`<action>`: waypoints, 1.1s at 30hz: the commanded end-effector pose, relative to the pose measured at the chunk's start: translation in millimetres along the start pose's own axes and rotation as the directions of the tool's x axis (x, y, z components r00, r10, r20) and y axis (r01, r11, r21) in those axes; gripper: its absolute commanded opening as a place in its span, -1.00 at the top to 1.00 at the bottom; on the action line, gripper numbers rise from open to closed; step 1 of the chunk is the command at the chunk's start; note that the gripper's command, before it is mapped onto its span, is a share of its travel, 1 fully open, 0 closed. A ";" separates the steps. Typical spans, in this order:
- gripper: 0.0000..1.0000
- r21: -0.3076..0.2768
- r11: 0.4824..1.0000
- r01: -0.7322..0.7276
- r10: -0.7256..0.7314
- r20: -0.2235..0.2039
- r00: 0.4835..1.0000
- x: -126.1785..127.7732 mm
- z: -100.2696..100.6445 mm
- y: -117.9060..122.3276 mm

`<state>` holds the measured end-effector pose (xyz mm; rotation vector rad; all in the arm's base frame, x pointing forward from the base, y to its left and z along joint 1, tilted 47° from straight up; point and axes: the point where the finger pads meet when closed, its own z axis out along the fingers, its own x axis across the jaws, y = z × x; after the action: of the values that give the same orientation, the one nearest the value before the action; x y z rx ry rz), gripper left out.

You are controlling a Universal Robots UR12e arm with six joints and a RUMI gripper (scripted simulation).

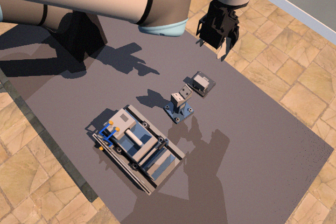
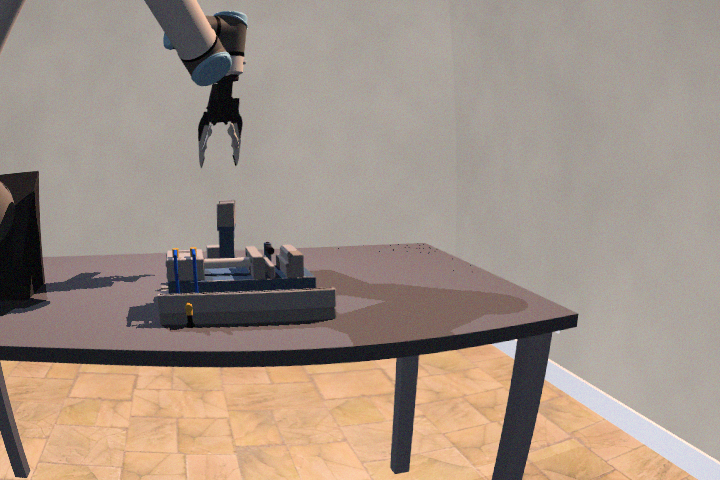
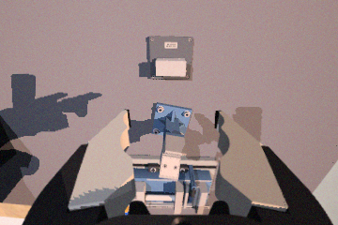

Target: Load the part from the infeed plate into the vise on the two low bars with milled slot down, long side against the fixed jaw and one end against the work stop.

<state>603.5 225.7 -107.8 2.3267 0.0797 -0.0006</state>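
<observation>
The part [image 1: 200, 81] [image 3: 171, 67] is a light grey block on the dark infeed plate [image 1: 210, 78] [image 3: 157, 49]. I cannot make out which way its slot faces. My gripper [image 1: 210, 50] [image 2: 219, 165] [image 3: 172, 111] is open and empty, pointing down high above the table. The V-block [image 1: 185, 91] [image 2: 225, 215] [image 3: 169, 166] stands empty on its blue post, between the infeed plate and the vise. The vise is open and empty, with the moving jaw [image 1: 145, 149] [image 2: 254, 261] on the rod side, the fixed jaw [image 1: 159, 161] [image 2: 294, 261] opposite and the dark work stop [image 1: 162, 144] [image 2: 268, 247] between.
The air cylinder's block [image 1: 121, 124] carries blue hoses with orange fittings at the vise's rear. A long grey rail [image 2: 247, 305] runs along the vise's side. The V-block's blue base [image 1: 183, 115] [image 3: 160, 119] has several bolts. The arm's base stands at the table's left in the exterior view.
</observation>
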 end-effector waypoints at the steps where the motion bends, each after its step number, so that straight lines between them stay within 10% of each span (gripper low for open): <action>1: -0.03 0.001 1.000 0.000 0.000 -0.001 1.000 0.4 0.5 -0.1; 33: -0.03 0.001 1.000 0.000 0.000 -0.001 1.000 0.5 35.3 -0.1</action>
<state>604.1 204.5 -127.8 2.3267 0.0795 -0.0010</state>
